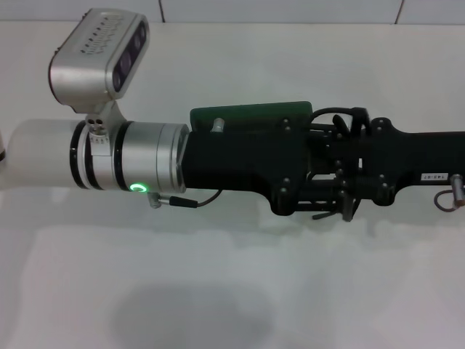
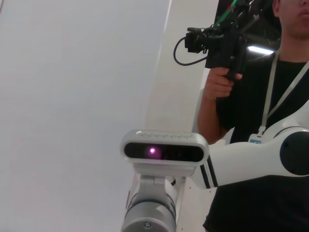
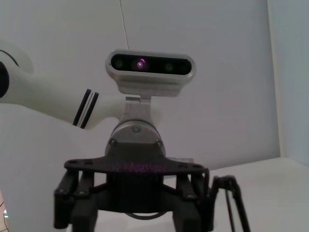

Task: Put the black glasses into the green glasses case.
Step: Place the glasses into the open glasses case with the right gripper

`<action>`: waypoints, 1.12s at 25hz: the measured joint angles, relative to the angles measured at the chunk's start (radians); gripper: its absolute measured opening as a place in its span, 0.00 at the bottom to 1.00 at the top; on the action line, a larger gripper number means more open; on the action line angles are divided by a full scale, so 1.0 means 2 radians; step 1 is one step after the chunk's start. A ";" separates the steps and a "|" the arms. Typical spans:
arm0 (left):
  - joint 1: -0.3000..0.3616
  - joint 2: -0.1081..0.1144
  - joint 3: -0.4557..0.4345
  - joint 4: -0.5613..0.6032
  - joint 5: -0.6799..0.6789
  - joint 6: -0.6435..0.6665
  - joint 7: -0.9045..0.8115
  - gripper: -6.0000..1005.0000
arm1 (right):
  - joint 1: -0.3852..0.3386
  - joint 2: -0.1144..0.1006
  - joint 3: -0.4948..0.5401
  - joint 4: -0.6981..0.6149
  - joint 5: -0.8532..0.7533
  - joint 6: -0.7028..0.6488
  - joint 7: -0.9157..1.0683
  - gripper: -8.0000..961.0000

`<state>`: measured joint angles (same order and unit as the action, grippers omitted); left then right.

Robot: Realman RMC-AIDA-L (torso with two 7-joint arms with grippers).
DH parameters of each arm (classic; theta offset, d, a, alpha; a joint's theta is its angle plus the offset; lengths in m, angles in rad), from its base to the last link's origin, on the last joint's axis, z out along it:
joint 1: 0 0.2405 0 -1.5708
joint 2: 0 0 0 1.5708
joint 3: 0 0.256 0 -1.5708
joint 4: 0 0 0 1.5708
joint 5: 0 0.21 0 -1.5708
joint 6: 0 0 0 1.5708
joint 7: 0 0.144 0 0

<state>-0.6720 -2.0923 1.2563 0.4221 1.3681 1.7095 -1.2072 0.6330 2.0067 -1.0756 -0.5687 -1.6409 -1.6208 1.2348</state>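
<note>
From my head camera, my left arm reaches in from the left edge of the table [image 1: 218, 291] and lies level across the middle. Its silver wrist carries a lit green ring and a grey wrist camera [image 1: 102, 47] on top. My left gripper [image 1: 327, 171] is the black block at the end of that arm. It meets my right gripper [image 1: 396, 163], which comes in from the right edge. Both are a tangle of black parts where they meet, but the left one is partly open. I cannot tell whether the right one is released or clenched.

The green glasses case [image 1: 251, 114] lies toward the far edge of the table, mostly hidden behind my left arm, with only its far long side and corner showing. Thin black curved lines show just beside the case's right end, near the two grippers. I cannot tell whether they are the black glasses.

From my left wrist, I see my right arm's camera [image 2: 164, 152] facing me on its white arm. Behind it stands a person [image 2: 256, 96] holding up a camera rig [image 2: 217, 41].

From my right wrist, my left gripper's black frame faces me head-on beneath its camera. A thin black strut stands beside it.
</note>
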 joint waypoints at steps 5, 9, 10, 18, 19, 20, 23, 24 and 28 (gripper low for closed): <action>0.000 0.000 0.000 0.000 -0.002 -0.006 -0.002 0.56 | -0.002 -0.002 0.002 -0.001 -0.001 -0.004 0.000 0.06; 0.000 0.000 0.000 0.000 -0.004 -0.006 -0.002 0.56 | -0.006 -0.004 0.005 -0.001 -0.002 -0.002 0.000 0.06; 0.000 0.001 0.000 0.000 -0.004 -0.006 -0.002 0.56 | -0.007 -0.005 0.005 -0.001 -0.001 0.001 0.000 0.06; 0.049 0.007 -0.057 0.013 -0.015 -0.017 0.002 0.56 | -0.020 0.003 0.020 -0.025 0.000 0.031 -0.027 0.05; 0.060 0.007 -0.077 0.013 -0.015 -0.024 0.006 0.56 | -0.023 0.006 0.014 -0.037 -0.001 0.040 -0.029 0.05; 0.068 0.008 -0.090 0.013 -0.014 -0.030 0.010 0.56 | -0.027 0.007 0.005 -0.050 -0.001 0.052 -0.030 0.05; 0.092 0.008 -0.120 0.013 -0.014 -0.049 0.025 0.56 | -0.040 0.010 -0.041 -0.100 0.002 0.093 -0.025 0.05; 0.098 0.008 -0.129 0.013 -0.014 -0.052 0.030 0.56 | -0.044 0.010 -0.061 -0.120 0.002 0.109 -0.020 0.05; 0.119 0.008 -0.165 0.012 -0.014 -0.055 0.041 0.56 | -0.064 0.010 -0.159 -0.209 -0.004 0.202 0.012 0.05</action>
<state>-0.4333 -2.0765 0.9262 0.4466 1.3401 1.5991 -1.1258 0.5060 2.0263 -1.3937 -0.9860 -1.6488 -1.2161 1.2589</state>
